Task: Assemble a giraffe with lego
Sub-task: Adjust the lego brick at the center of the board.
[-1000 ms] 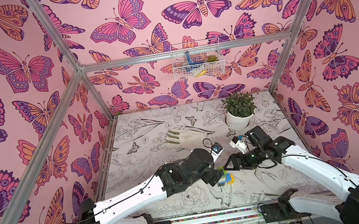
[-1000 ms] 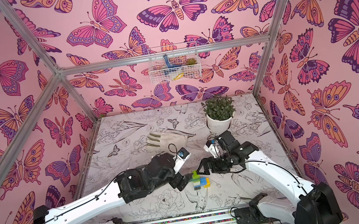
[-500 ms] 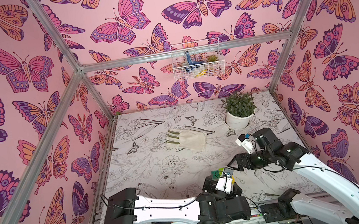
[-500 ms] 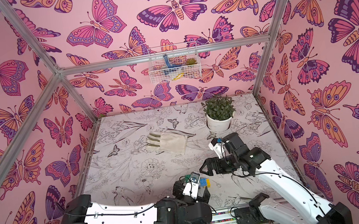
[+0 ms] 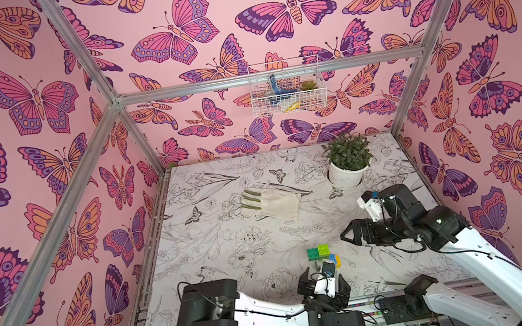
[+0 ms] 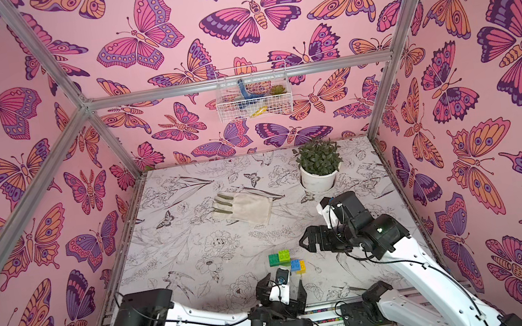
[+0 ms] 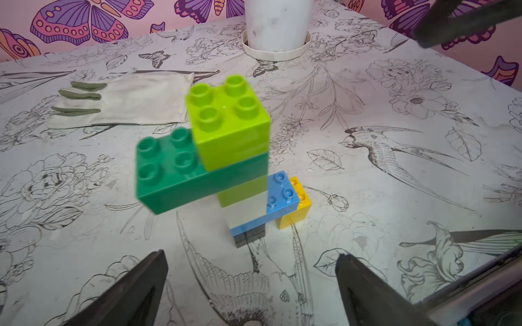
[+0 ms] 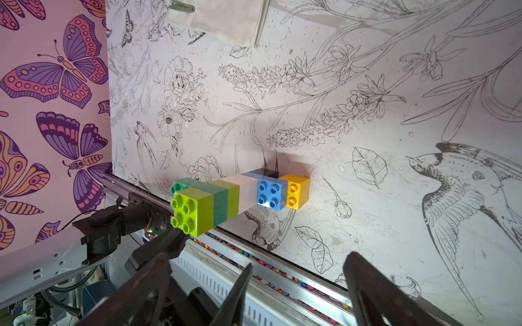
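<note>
The lego giraffe stands upright near the table's front edge, touched by neither gripper. The left wrist view shows a lime brick on top of the dark green head. Below come a lime-and-white neck, the blue body, a yellow leg and a black leg. It also shows in the right wrist view. My left gripper is open and empty just in front of it. My right gripper hangs open and empty to its right.
A cream glove lies mid-table. A white potted plant stands at the back right. A wire basket hangs on the back wall. The metal front rail runs close below the giraffe. Pink walls enclose the table.
Both grippers were at the giraffe a second ago. The left arm has pulled back to the front edge and folded low. The right gripper has drawn off to the right.
</note>
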